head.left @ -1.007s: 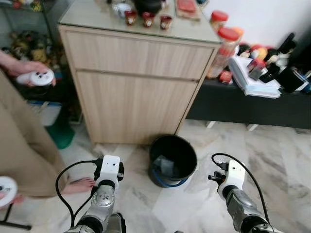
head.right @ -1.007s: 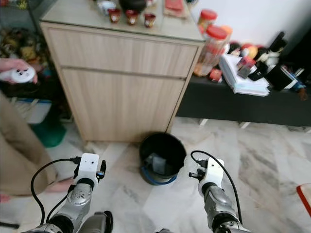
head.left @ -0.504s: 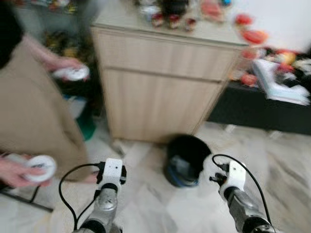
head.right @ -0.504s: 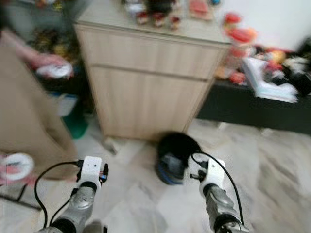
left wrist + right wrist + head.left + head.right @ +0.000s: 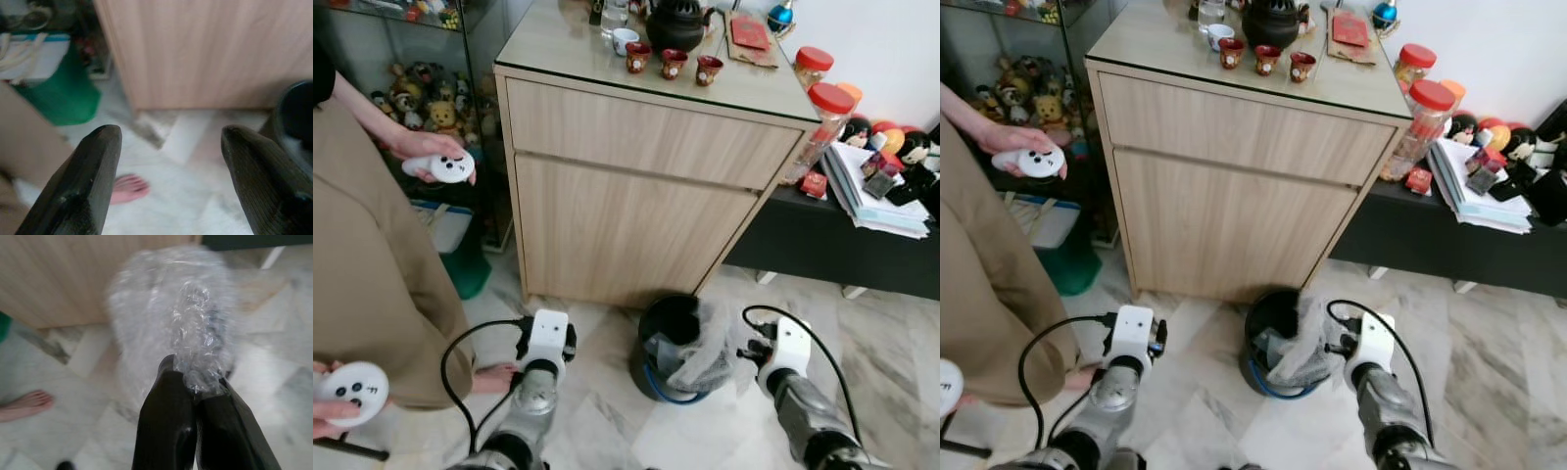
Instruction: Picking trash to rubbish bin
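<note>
**Bubble wrap held over the bin, release comes next**

We judge this the drop step: our right gripper (image 5: 195, 389) is clamped on one sheet of bubble wrap (image 5: 705, 338), which hangs over the rim of the one black bin (image 5: 656, 318) in front of the wooden cabinet (image 5: 646, 186). Next we need to carry it over the bin's mouth and let go. Our left gripper (image 5: 168, 161) hangs wide and empty near a person's bare foot (image 5: 128, 188). The person holds two white controllers (image 5: 442, 166)
</note>
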Motion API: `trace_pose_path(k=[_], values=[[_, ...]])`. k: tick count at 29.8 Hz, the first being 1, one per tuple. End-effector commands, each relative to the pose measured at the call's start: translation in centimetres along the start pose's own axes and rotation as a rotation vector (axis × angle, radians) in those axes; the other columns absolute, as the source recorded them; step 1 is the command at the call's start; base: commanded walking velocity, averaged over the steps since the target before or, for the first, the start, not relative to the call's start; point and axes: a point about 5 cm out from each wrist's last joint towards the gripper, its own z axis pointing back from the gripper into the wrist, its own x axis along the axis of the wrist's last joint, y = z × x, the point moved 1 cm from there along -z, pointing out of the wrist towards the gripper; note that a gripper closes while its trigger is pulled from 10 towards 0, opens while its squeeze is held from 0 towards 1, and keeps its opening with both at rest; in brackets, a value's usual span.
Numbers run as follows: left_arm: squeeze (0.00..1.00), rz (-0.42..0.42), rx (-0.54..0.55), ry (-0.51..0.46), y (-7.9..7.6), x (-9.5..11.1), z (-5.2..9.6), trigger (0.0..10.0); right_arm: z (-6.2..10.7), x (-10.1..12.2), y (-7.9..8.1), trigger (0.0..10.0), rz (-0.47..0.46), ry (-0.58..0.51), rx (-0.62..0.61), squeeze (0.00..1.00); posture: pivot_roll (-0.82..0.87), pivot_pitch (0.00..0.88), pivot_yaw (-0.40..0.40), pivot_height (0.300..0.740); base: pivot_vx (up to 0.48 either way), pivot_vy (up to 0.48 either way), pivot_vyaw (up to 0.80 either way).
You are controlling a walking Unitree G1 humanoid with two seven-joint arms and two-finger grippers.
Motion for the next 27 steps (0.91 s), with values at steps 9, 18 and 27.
trace_pose_path(k=[9, 18, 27], values=[[0.00, 0.012, -0.026, 0.009, -1.25, -0.22, 0.35, 10.0, 0.34, -0.18, -1.21, 10.0, -0.009, -0.001, -0.031, 0.00, 0.07, 0.194, -0.194, 0.740, 0.295, 0.000, -0.45], [0.00, 0.008, -0.027, 0.008, -1.14, -0.25, 0.35, 10.0, 0.35, -0.34, -1.10, 10.0, -0.014, 0.002, -0.029, 0.00, 0.07, 0.197, -0.189, 0.740, 0.296, 0.000, 0.00], [0.00, 0.005, -0.028, 0.006, -1.10, -0.17, 0.31, 10.0, 0.34, -0.47, -1.03, 10.0, -0.030, 0.008, -0.027, 0.00, 0.07, 0.194, -0.185, 0.740, 0.295, 0.000, -0.12]])
